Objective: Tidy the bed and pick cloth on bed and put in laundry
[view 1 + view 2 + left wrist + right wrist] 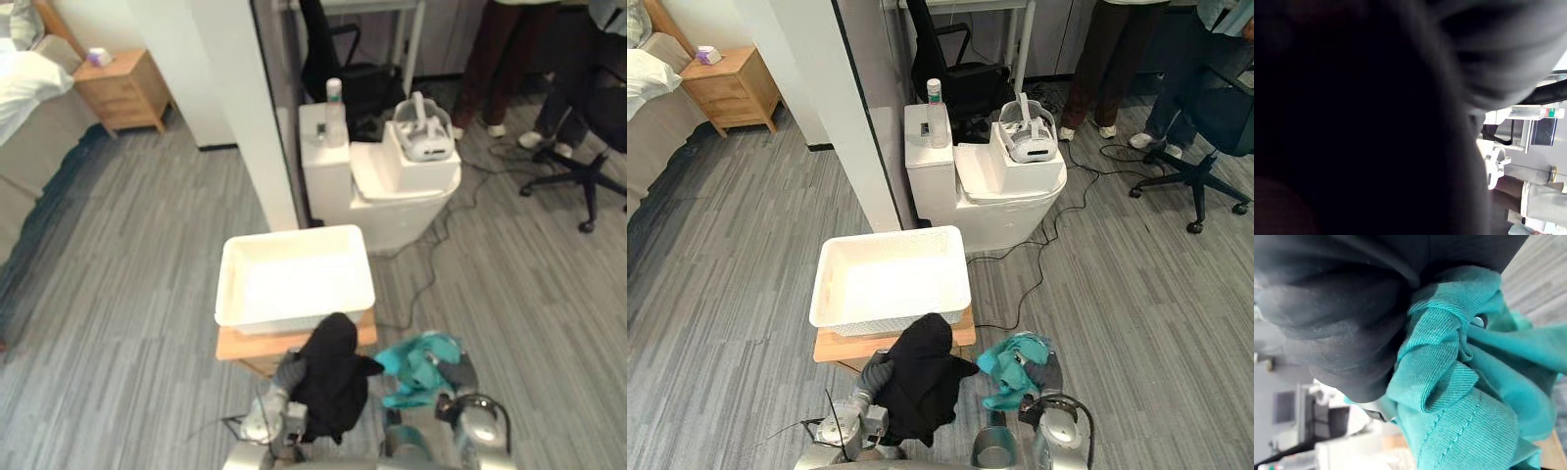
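Left hand (pixel 287 373) sits just short of the near rim of the white laundry basket (pixel 294 236), buried under a black cloth (pixel 331 377) draped over it. It is closed on the cloth; the left wrist view is dark fabric up close. Right hand (pixel 1046 372) is off the basket's near right corner, clamped on a bunched teal cloth (pixel 1014 367); in the right wrist view the teal folds wrap tight round it, with the hand's own dark grey fingers pressed against them. Basket is empty and stands on a small wooden tabletop (pixel 235 345); the black cloth's top shows in front of the near wall. Both cloths are off the bed (pixel 24 83), which lies well away to the basket's far left. Step in hand, by my read: drop-off into the basket. To do it well, lift each bundle above the near rim, carry it over the basket's middle, then let go, one hand at a time, since the cloths are close together and could drag each other. Black cloth hangs long, so go high enough that its tail clears the rim and doesn't tug the light basket off the tabletop. Teal one is compact and should go in more easily.
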